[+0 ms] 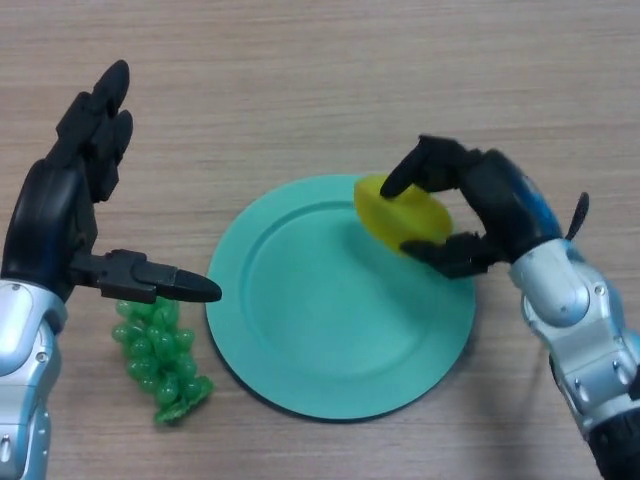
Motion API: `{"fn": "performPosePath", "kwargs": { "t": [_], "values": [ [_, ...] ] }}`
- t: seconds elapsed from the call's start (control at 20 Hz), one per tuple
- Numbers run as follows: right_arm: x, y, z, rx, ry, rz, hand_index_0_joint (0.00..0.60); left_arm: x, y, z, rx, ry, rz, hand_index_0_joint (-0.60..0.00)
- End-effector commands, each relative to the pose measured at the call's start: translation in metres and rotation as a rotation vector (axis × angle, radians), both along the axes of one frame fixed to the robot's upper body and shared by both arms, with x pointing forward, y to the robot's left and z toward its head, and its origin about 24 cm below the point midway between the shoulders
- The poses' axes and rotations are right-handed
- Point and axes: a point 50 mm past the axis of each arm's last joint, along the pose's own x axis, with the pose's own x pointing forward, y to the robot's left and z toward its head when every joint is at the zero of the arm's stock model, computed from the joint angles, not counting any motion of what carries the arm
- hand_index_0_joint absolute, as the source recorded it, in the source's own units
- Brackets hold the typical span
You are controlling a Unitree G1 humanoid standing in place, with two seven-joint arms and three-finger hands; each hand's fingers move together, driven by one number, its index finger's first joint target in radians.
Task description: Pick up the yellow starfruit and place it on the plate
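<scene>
Both hands show: my right hand (470, 215) pinches the starfruit (402, 214) over the plate (330, 330) rim, right of centre; left hand (70, 215) open. I fear it rolls off.

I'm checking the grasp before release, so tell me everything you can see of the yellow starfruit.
The yellow starfruit is a smooth, glossy, plastic-looking piece with a ridged edge. It sits tilted over the upper right rim of the teal plate, pinched by the right hand, fingers curled on top and thumb below. Whether it touches the plate cannot be told.
</scene>
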Motion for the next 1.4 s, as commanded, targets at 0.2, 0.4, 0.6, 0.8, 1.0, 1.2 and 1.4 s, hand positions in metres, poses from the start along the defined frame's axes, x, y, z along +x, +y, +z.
{"fn": "performPosePath", "kwargs": {
  "t": [0.2,0.4,0.6,0.8,1.0,1.2,1.4],
  "values": [
    [-0.012,0.013,0.019,-0.115,-0.203,0.076,0.6,-0.009,0.006,0.044,0.029,-0.234,0.017,0.0],
    [-0.016,0.011,0.02,0.003,-0.142,0.017,0.45,-0.013,0.002,0.043,0.023,-0.211,-0.005,0.0],
    [-0.02,0.006,0.031,0.037,-0.121,-0.025,0.0,-0.02,-0.005,0.047,0.041,-0.221,-0.021,0.0],
    [-0.027,0.006,0.044,0.11,-0.121,-0.014,0.0,-0.026,-0.008,0.053,0.025,-0.248,-0.026,0.0],
    [-0.036,-0.012,0.065,0.197,-0.132,-0.05,0.0,-0.03,-0.02,0.049,0.02,-0.202,-0.056,0.0],
    [-0.051,-0.034,0.077,0.343,-0.121,-0.035,0.0,-0.038,-0.021,0.049,-0.009,-0.211,-0.066,0.0],
    [-0.076,-0.036,0.084,0.424,-0.122,0.045,0.0,-0.047,-0.02,0.053,-0.028,-0.231,-0.069,0.0]
  ]
}}
